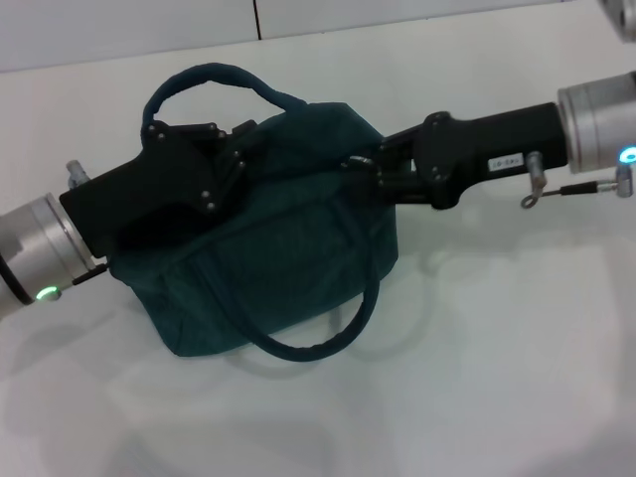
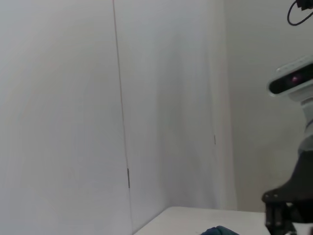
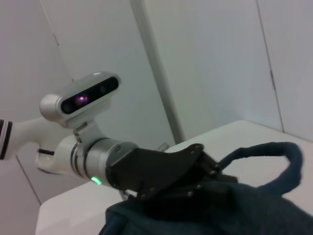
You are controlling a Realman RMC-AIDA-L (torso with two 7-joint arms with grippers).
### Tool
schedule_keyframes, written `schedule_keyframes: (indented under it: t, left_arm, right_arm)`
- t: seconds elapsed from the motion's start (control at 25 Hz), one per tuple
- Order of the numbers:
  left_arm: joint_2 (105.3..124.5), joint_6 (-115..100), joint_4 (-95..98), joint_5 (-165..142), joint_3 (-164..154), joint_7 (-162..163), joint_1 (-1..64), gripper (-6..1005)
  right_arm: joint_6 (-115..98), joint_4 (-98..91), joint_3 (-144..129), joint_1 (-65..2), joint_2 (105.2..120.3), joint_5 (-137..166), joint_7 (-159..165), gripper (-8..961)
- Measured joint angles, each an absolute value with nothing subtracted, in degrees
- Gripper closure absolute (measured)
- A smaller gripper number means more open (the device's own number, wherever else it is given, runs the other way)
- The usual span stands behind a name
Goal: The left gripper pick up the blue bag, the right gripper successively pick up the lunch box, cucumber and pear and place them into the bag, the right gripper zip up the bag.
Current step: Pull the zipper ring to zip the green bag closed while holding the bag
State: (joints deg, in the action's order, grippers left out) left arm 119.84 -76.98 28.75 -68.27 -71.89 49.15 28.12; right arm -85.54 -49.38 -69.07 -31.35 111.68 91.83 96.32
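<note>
The blue bag (image 1: 288, 248) lies on the white table (image 1: 497, 378), one handle (image 1: 209, 78) arched behind it and the other (image 1: 338, 333) hanging in front. My left gripper (image 1: 237, 149) comes in from the left and is shut on the bag's top edge. In the right wrist view the left gripper (image 3: 203, 164) sits on the bag (image 3: 244, 210). My right gripper (image 1: 360, 164), with its white sticker (image 1: 503, 162), reaches in from the right, and its fingers are part open at the bag's top seam. The lunch box, cucumber and pear are out of view.
The white table stretches in front of and to the right of the bag, and white wall panels (image 1: 149, 25) stand behind it. The left wrist view shows mostly wall (image 2: 98, 98), with the right arm's camera (image 2: 293, 81) at its edge.
</note>
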Motion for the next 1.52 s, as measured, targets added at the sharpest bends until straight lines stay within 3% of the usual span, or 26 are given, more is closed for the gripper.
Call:
schedule_keyframes:
  t: [0.52, 0.64, 1.08, 1.52]
  left_arm:
    - [119.79, -77.00, 28.86, -68.36, -71.90, 49.04, 28.11, 940]
    - [119.79, -77.00, 28.99, -68.36, -71.90, 48.99, 28.11, 941]
    - [119.79, -77.77, 28.74, -68.22, -71.59, 46.16, 27.88, 940]
    - [119.37, -84.17, 29.23, -68.20, -71.28, 42.39, 24.93, 941]
  right_arm:
    - [-80.46, -48.92, -66.52, -30.65, 112.42, 92.73, 95.85, 686]
    - [-78.80, -48.90, -66.76, -30.14, 112.64, 93.30, 95.07, 814]
    - [-78.85, -50.13, -65.32, -28.86, 113.89, 92.87, 90.69, 952]
    - [-81.19, -49.90, -57.65, -28.40, 114.19, 92.59, 90.56, 954]
